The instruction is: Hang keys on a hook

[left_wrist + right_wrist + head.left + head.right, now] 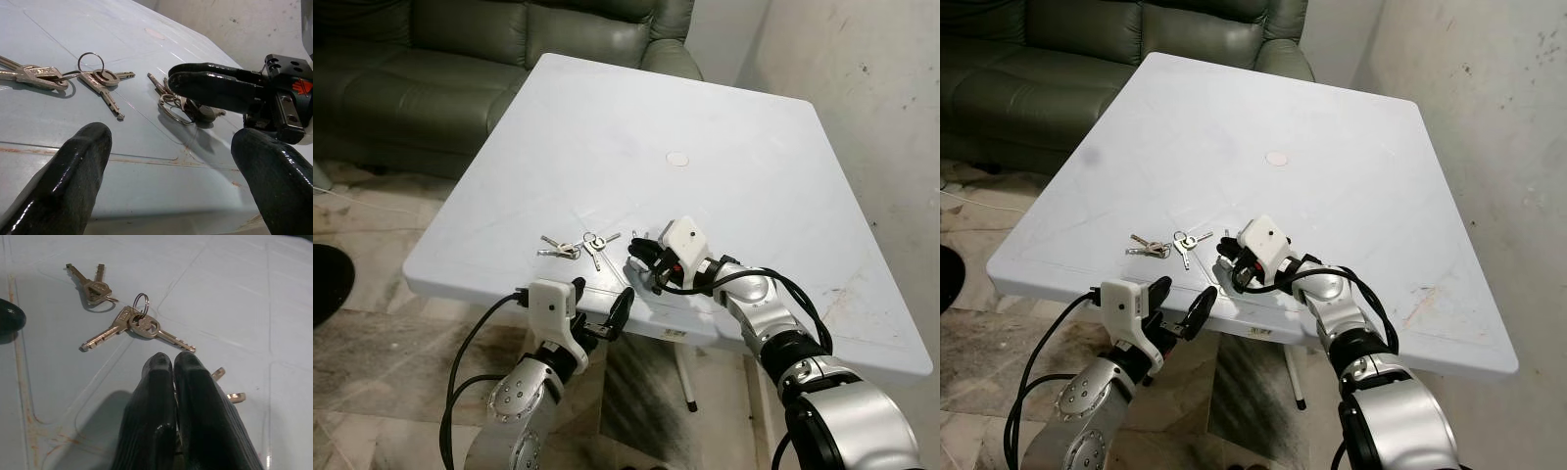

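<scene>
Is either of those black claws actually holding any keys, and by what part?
The right gripper is shut on the nearest key bunch, seemingly at its ring end. The left gripper is open, holding nothing.

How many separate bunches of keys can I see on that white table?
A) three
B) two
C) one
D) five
A: one bunch of keys lies farthest to the robot's left, a second bunch on a ring lies beside it, and a third bunch sits under the closed fingers of the right gripper on the white table.
</scene>
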### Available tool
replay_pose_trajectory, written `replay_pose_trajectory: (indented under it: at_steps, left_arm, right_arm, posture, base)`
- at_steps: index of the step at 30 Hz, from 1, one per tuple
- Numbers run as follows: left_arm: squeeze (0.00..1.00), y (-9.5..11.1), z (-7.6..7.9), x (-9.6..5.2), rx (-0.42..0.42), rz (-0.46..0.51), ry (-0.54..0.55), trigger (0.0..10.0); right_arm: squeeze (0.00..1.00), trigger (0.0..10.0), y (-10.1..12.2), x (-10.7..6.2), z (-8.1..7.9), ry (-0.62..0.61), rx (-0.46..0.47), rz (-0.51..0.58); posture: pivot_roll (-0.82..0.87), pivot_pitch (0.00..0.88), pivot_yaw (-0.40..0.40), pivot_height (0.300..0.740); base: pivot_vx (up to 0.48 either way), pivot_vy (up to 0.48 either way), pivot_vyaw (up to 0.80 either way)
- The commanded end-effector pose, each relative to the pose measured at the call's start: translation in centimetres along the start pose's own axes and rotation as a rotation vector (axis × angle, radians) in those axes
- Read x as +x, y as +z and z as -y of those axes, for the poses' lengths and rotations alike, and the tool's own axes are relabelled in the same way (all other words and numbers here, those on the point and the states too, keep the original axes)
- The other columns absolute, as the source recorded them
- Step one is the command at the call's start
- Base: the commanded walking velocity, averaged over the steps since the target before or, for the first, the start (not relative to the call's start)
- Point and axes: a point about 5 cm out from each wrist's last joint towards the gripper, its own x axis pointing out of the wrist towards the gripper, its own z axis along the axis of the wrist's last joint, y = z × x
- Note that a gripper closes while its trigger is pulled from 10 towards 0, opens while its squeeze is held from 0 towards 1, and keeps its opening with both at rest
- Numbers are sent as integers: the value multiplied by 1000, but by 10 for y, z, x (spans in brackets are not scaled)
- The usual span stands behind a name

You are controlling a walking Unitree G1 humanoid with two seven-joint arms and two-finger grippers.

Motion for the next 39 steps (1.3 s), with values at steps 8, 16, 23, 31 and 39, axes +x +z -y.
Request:
replay_pose_trajectory:
  at_steps: [8, 16, 23, 31, 39]
  left_arm:
    - [0, -6, 2, 0, -26, -25, 3, 10000]
    - [0, -6, 3, 0, -27, -23, -1, 10000]
    - [0, -6, 4, 0, -30, -20, -1, 10000]
    - [0, -6, 4, 1, -33, -20, -2, 10000]
    - [0, -6, 4, 1, -36, -20, -1, 10000]
  right_arm:
    - [0, 10000, 1, -2, 9, -51, 0, -21]
    - [0, 10000, 2, -3, 12, -61, 14, -16]
    - [0, 10000, 4, -8, 14, -10, 67, 26]
    - [0, 10000, 3, -9, 15, -26, 35, 7]
    - [0, 10000, 0, -9, 16, -60, 22, -21]
  posture:
    - [100, 117, -169, 740]
    - [102, 110, -167, 740]
    - [102, 110, -167, 740]
    - [100, 111, -167, 740]
    - [100, 115, -168, 740]
  base:
    - [0, 0, 0]
    - [0, 0, 0]
    - [0, 0, 0]
    - [0, 0, 0]
    - [0, 0, 0]
